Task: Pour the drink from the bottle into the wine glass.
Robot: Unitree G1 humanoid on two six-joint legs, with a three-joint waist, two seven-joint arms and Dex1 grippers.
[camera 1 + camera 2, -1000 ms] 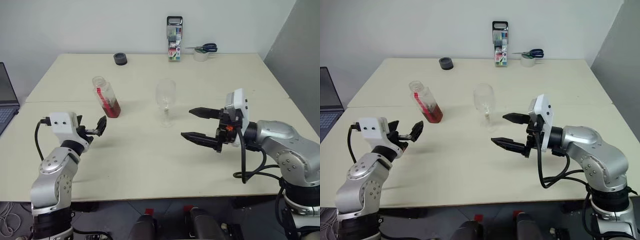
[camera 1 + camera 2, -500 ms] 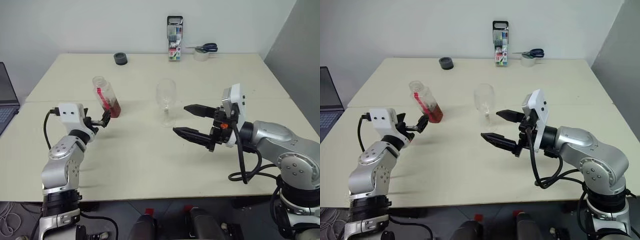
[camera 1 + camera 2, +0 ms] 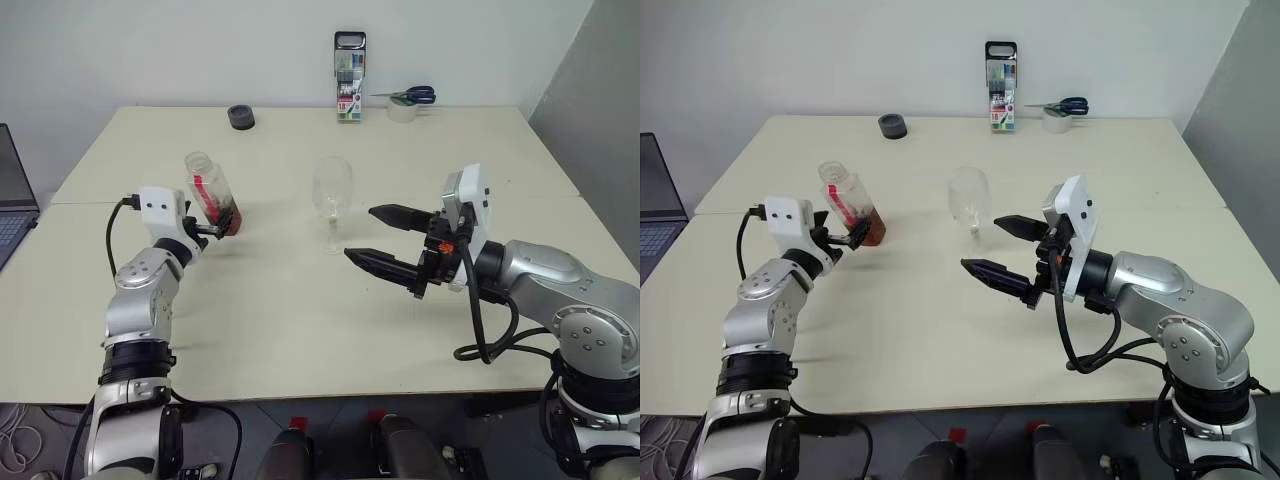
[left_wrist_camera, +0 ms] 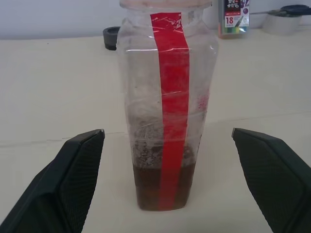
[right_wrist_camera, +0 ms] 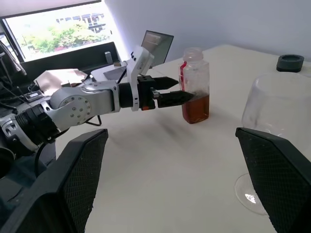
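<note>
I face a cream table made of pushed-together tops against a plain white wall, a grey wall on my right, and a bright window behind my left side.

My head stereo pair looks forward and down over whole cream rectangular table, far edge included. My left wrist camera sits level, close on clear plastic bottle with red strip. My right wrist camera faces across table, sharing that bottle with left wrist view.
</note>
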